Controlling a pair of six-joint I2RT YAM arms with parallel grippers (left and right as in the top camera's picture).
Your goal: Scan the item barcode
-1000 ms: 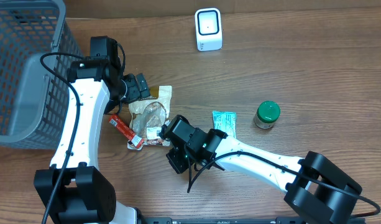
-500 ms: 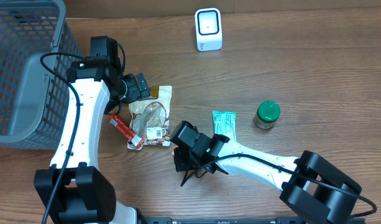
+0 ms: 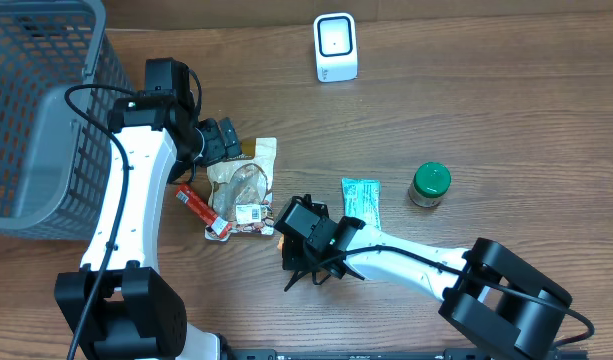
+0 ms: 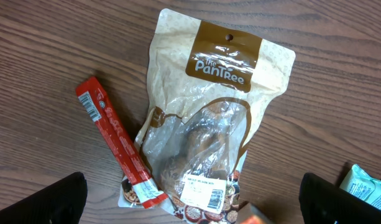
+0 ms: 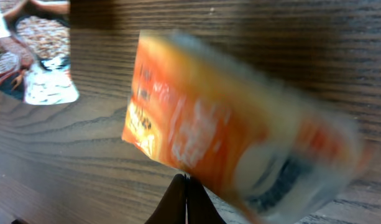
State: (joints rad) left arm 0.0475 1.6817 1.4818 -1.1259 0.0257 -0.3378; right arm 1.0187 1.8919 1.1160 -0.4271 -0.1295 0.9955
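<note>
A tan PanTree snack pouch (image 3: 244, 185) (image 4: 206, 112) lies flat, its white barcode label (image 4: 204, 190) facing up. My left gripper (image 3: 218, 140) (image 4: 196, 205) hovers open above it, black fingertips (image 4: 53, 199) wide on either side. A red stick packet (image 4: 119, 146) lies across the pouch's left edge. My right gripper (image 3: 284, 232) (image 5: 186, 183) is shut, its tips against the lower edge of a blurred orange packet (image 5: 234, 149) just right of the pouch. I cannot tell whether the packet is pinched. The white scanner (image 3: 335, 47) stands at the back.
A grey mesh basket (image 3: 26, 120) fills the far left. A teal packet (image 3: 361, 198) and a green-lidded jar (image 3: 428, 184) sit right of centre. The right arm (image 3: 406, 260) stretches along the front of the wooden table (image 3: 506, 110).
My right wrist has come down, shifted slightly right and turned. The orange packet is now blurred in motion. The left arm has not moved.
</note>
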